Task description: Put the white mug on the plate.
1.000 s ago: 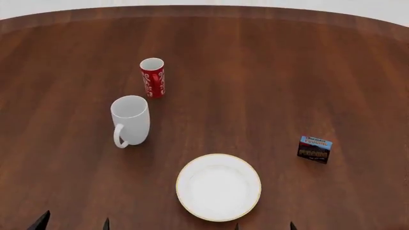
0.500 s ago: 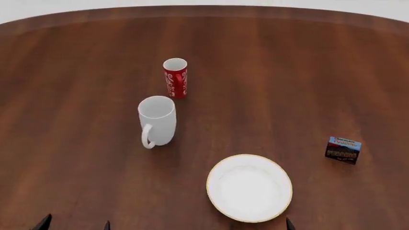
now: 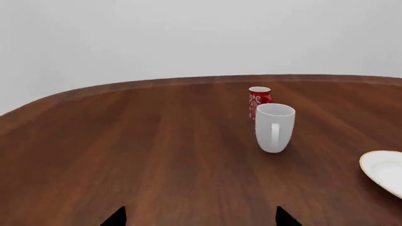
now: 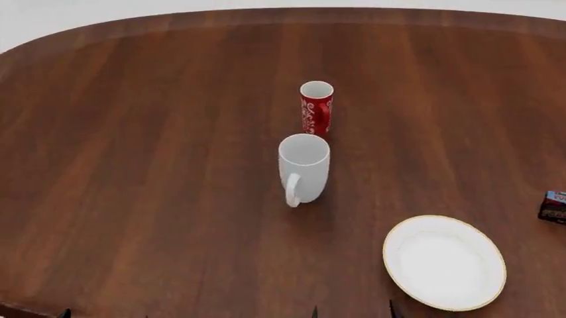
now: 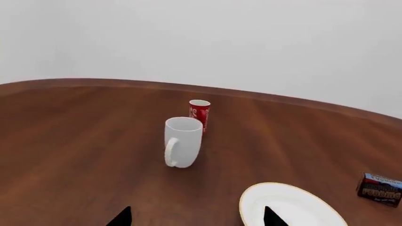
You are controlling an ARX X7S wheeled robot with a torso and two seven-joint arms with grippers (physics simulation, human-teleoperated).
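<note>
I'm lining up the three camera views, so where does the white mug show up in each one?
Head view: white mug at centre, handle toward the camera.
Left wrist view: right of centre.
Right wrist view: left of centre.
Shared landmark: the red mug stands just behind it in all three.

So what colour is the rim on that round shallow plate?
The round shallow white plate has a thin gold-tan rim, clearest in the head view.
</note>
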